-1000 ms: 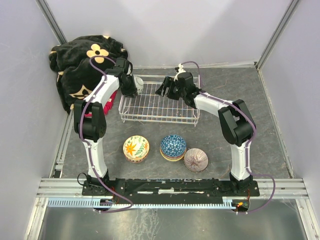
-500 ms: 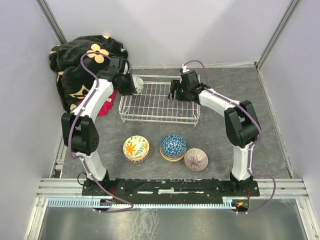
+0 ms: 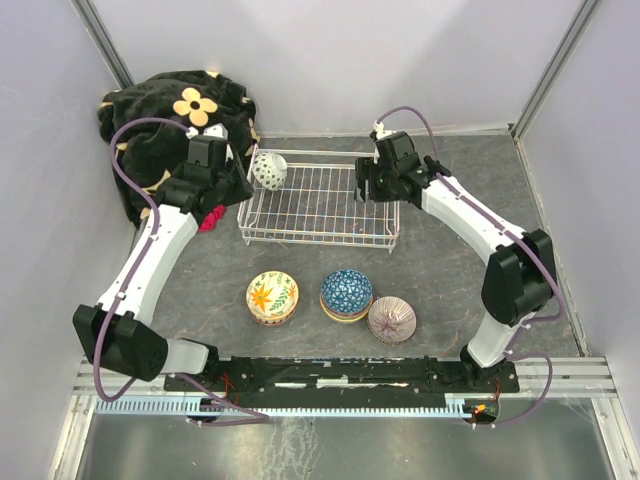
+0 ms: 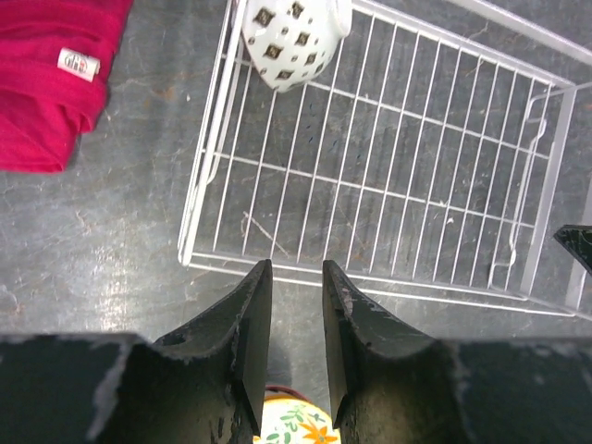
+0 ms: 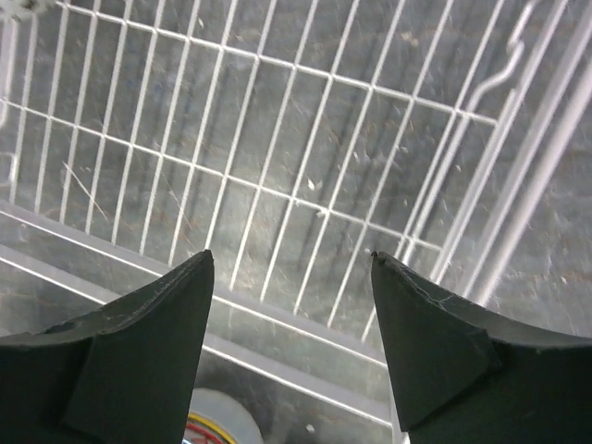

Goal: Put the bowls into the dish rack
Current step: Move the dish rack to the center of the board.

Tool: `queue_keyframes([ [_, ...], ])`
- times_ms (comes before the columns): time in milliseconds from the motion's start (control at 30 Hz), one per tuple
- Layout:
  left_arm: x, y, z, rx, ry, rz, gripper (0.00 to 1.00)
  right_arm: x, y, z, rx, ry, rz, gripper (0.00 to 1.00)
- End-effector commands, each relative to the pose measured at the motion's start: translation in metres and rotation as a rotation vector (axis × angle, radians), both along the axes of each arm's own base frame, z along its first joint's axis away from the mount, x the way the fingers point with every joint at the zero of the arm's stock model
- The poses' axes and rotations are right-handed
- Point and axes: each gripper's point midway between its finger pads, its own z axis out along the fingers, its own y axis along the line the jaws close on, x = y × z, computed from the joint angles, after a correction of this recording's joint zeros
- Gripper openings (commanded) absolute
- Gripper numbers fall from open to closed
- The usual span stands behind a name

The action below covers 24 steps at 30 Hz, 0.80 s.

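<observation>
The white wire dish rack point(image 3: 318, 232) stands mid-table. One black-and-white bowl point(image 3: 267, 170) lies in its far left corner, also seen in the left wrist view point(image 4: 294, 39). Three bowls sit on the table in front of the rack: yellow point(image 3: 272, 297), blue point(image 3: 346, 292) on top of another bowl, and purple-white point(image 3: 391, 319). My left gripper point(image 3: 228, 190) hangs just outside the rack's left end, jaws slightly apart with nothing between them point(image 4: 296, 268). My right gripper point(image 3: 375, 190) hovers over the rack's right end, open wide and empty point(image 5: 291, 259), above the rack floor point(image 5: 277, 120).
A black flowered blanket point(image 3: 170, 115) is heaped at the back left, with a red cloth point(image 4: 51, 83) beside the rack's left side. Grey walls enclose the table on three sides. A bowl rim point(image 5: 217, 416) shows below the right gripper's fingers.
My left gripper has drawn back leftwards out of the rack, leaving the black-and-white bowl in the far left corner. The right gripper has shifted right towards the rack's right end.
</observation>
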Motion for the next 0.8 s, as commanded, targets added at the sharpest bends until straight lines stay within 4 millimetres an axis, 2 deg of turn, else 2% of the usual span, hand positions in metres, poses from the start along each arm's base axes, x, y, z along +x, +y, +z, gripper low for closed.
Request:
queue_keyframes([
  [0,-0.009,0.003,-0.010,-0.029,-0.005,0.033,0.35,-0.024,-0.026,-0.002,-0.091,0.026,-0.051,0.76],
  [200,-0.031,-0.001,-0.018,-0.064,0.001,0.001,0.35,-0.037,-0.054,-0.037,-0.248,0.101,-0.085,0.73],
  [300,-0.039,-0.002,-0.022,-0.074,0.009,-0.013,0.35,-0.044,-0.072,-0.043,-0.327,0.114,-0.124,0.71],
  [433,-0.048,-0.002,-0.023,-0.081,0.009,-0.028,0.35,-0.053,-0.093,-0.044,-0.410,0.115,-0.154,0.71],
  [600,-0.054,-0.004,-0.024,-0.086,0.013,-0.043,0.35,-0.058,-0.114,-0.035,-0.505,0.095,-0.184,0.71],
  [767,-0.060,-0.012,-0.029,-0.094,0.028,-0.085,0.35,-0.059,-0.126,-0.030,-0.513,0.088,-0.201,0.71],
])
